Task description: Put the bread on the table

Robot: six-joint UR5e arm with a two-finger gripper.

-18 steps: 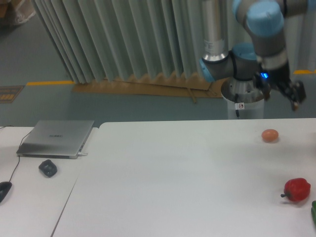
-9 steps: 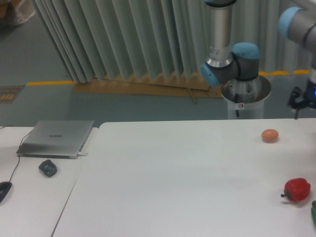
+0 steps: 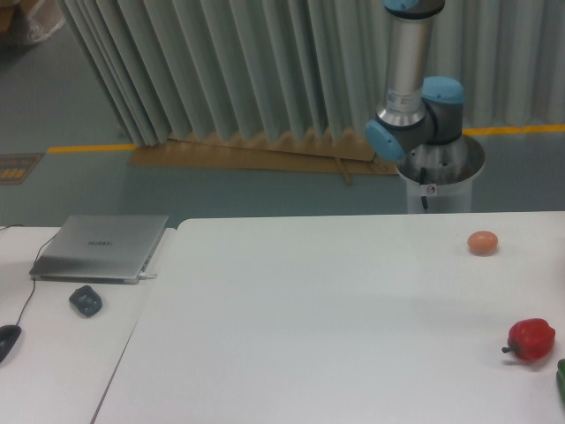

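Arm (image 3: 410,106) upright behind table's far edge, gripper out of frame so its state untellable, bread nowhere seen, white table (image 3: 335,336) with ball (image 3: 482,242) near far right, red pepper (image 3: 531,339) by right edge, laptop (image 3: 101,247) left of table

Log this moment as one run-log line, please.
hand: out of frame | bread: not visible | table: egg-like ball far right, red pepper right edge | arm: upright behind table

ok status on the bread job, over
Gripper out of frame, only the arm's base showing. No bread in view. Table holds an orange ball and a red pepper, far right.
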